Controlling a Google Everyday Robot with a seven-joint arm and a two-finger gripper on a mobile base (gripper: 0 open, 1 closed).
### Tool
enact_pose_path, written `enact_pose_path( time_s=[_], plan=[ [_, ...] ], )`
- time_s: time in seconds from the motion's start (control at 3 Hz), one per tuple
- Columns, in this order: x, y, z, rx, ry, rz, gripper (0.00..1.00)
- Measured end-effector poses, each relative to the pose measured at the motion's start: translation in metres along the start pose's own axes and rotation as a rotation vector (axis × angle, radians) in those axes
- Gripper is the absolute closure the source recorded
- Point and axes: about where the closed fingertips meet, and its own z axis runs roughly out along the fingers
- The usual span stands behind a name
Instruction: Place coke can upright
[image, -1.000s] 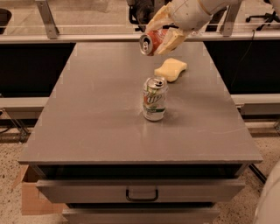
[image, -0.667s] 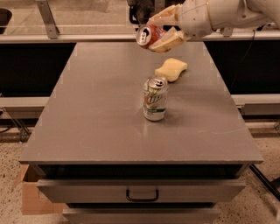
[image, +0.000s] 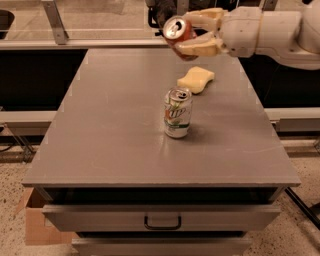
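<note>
The coke can (image: 177, 35), red-orange with a silver top, is held in the air above the far side of the grey table (image: 115, 125). It lies tilted, its top facing left toward me. My gripper (image: 192, 34) comes in from the right and is shut on the can, one cream finger above it and one below. The can is well above the tabletop, higher than and behind the sponge.
A white-and-green 7UP can (image: 177, 113) stands upright near the table's middle. A pale yellow sponge (image: 196, 80) lies behind it to the right. A drawer with a handle (image: 162, 221) is below the front edge. A cardboard box (image: 37, 220) sits on the floor at left.
The gripper with the coke can has risen and the arm has swung so it now reaches in level from the right. The 7UP can and sponge have not moved.
</note>
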Motion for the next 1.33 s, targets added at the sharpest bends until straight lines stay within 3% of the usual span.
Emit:
enact_pose_path(
  time_s=[0.33,0.67,1.0,1.33],
  plan=[
    [-0.006,0.016,-0.042,0.146,0.029,0.131,1.00],
    [0.013,0.053,-0.072,0.216,0.063,0.306,1.00],
    [0.024,0.074,-0.080,0.235,0.034,0.396,1.00],
    [0.033,0.081,-0.084,0.260,-0.028,0.428,1.00]
  ],
)
